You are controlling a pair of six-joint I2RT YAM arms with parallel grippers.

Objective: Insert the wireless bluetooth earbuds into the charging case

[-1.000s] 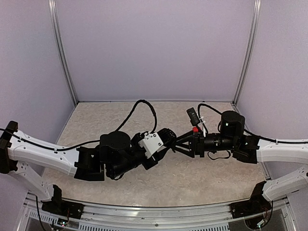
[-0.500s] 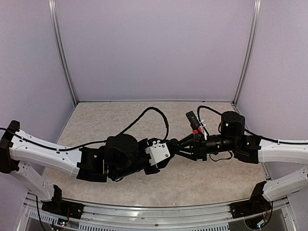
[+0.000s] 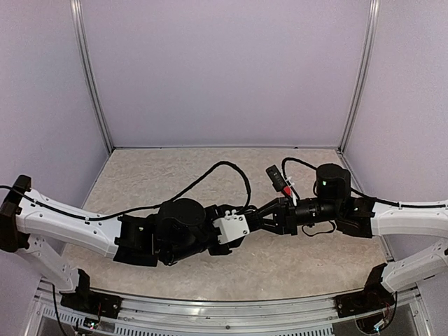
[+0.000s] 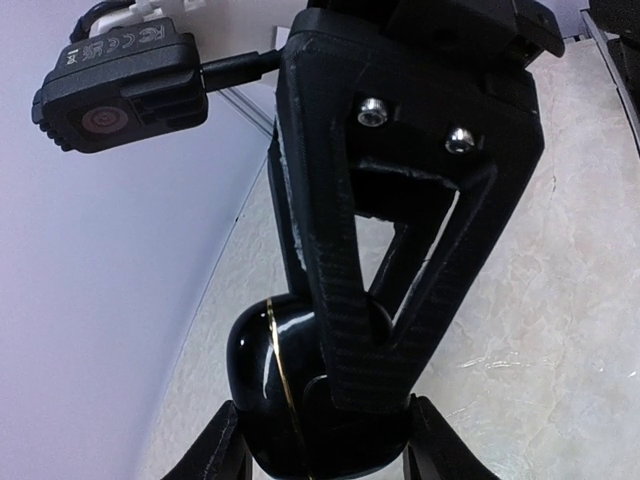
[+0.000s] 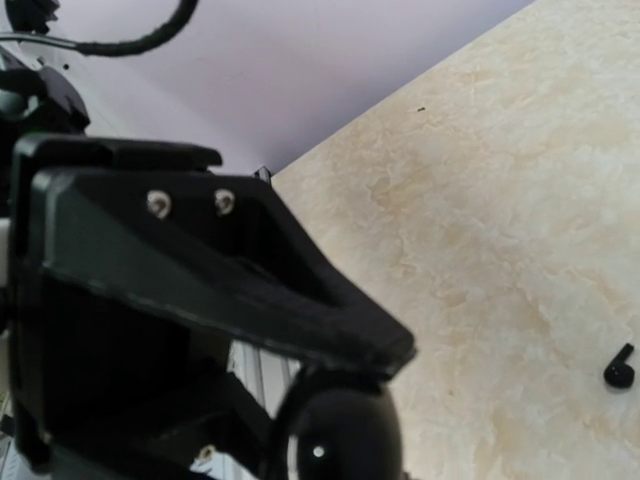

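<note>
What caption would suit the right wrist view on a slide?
Right hand at the glossy black charging case; one black earbud lies apart on the beige table.

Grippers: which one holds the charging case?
The left gripper: its wrist view shows the glossy black charging case between its own fingers. The right gripper only reaches in from opposite, tips at the case.

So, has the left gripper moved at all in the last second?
Yes. In the top view the left gripper has shifted closer to the near rail at the table's front.
</note>
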